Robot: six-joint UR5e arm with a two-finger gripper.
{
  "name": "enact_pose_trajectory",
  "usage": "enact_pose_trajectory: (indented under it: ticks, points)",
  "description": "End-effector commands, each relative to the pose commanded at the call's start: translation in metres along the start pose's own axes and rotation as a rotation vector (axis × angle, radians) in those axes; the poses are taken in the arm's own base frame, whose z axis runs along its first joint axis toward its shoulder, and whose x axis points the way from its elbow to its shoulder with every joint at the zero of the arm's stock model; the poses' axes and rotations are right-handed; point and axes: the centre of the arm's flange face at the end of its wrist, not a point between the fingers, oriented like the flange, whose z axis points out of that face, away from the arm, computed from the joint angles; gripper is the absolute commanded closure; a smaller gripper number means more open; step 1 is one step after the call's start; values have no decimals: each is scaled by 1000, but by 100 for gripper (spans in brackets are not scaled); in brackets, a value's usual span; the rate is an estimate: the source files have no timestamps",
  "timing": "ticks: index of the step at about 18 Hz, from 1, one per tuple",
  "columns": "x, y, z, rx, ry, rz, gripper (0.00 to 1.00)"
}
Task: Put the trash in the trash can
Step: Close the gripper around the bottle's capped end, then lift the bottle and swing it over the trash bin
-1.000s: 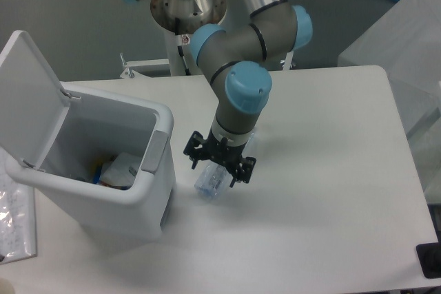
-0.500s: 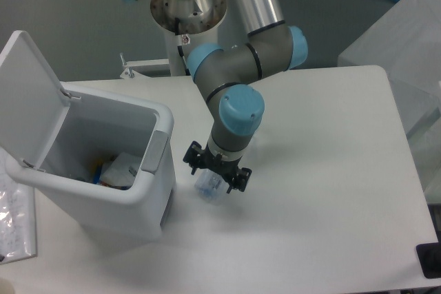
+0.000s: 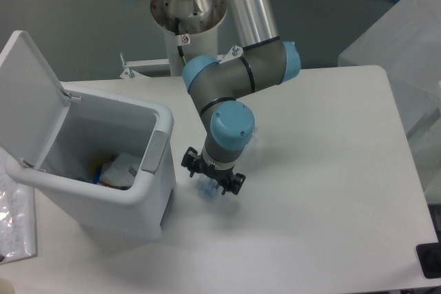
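Here, item one: a crushed clear plastic bottle (image 3: 207, 187) on the white table (image 3: 324, 170), just right of the white rectangular plastic trash can (image 3: 117, 201). My black two-finger gripper (image 3: 211, 179) sits over it, fingers either side, not yet pinching it. The can's lid (image 3: 27, 94) stands open; white crumpled trash (image 3: 124, 169) lies inside.
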Motion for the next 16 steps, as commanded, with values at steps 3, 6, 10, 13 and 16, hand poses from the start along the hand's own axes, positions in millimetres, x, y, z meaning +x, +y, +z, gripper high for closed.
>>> enact_pose_trajectory:
  ticks: [3,6,10,13,16]
  points:
    - [-2,-3,-6,11,-8,-3,60]
    - [-2,-6,-9,25,-14,-50,71]
    - [-8,-20,-36,85,-39,-50,71]
    - [-17,-27,-59,131,-61,-50,71]
    - [-38,-32,-114,264,-82,-61,71]
